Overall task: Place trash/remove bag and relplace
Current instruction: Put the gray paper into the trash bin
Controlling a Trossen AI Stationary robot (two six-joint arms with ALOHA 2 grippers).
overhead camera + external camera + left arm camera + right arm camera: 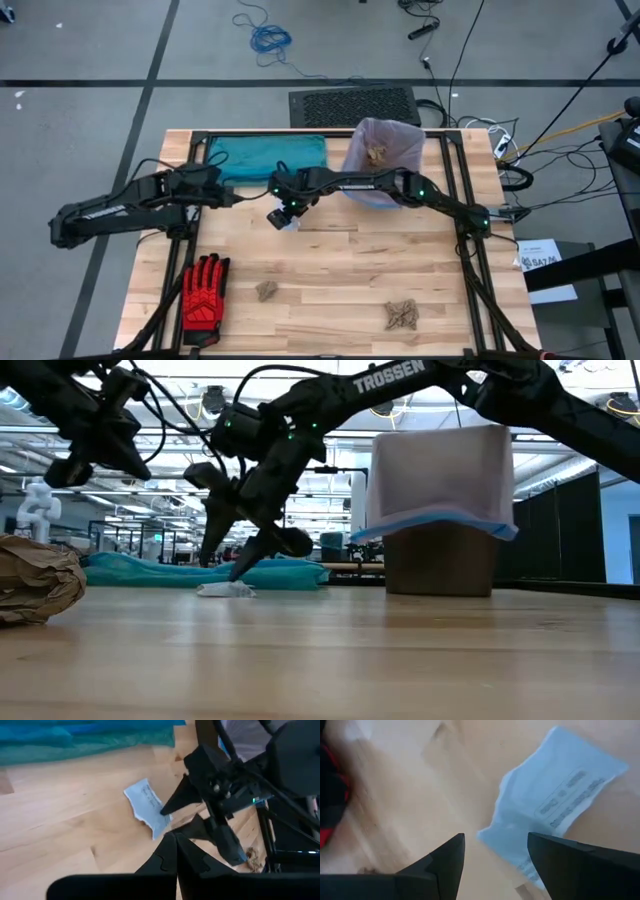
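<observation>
You are working the right gripper point(492, 852) down over the white scrap point(555, 805), which is lying flat on the table point(340, 270) just in front of the teal bag point(268, 157) and to the left of the bin. Its jaws are standing apart, tips pointing down at the wood. In the right wrist view the scrap is sitting partly between the two fingers but mostly off toward one of them, so the paper is not centred in the gap. The scrap's long axis is running at a slant across the line of the jaws rather than square to it; judging from that, you are going to need a small shift toward the paper's middle before closing, or you risk pinching only a corner.

The left gripper point(172, 860) is hovering just beside the right one, its jaws pressed together and holding nothing, its tip pointing at the same scrap point(147, 807). The right arm is plainly the nearer and better placed.

The pale pink bag point(383, 160) is lining the bin point(438, 560) at the back right of the table, with some tan paper wads point(376, 153) already lying inside. Two more clumps of wads point(402, 315) are waiting on the near part of the table, one close to the red glove point(205, 291), the other well off to the right.
</observation>
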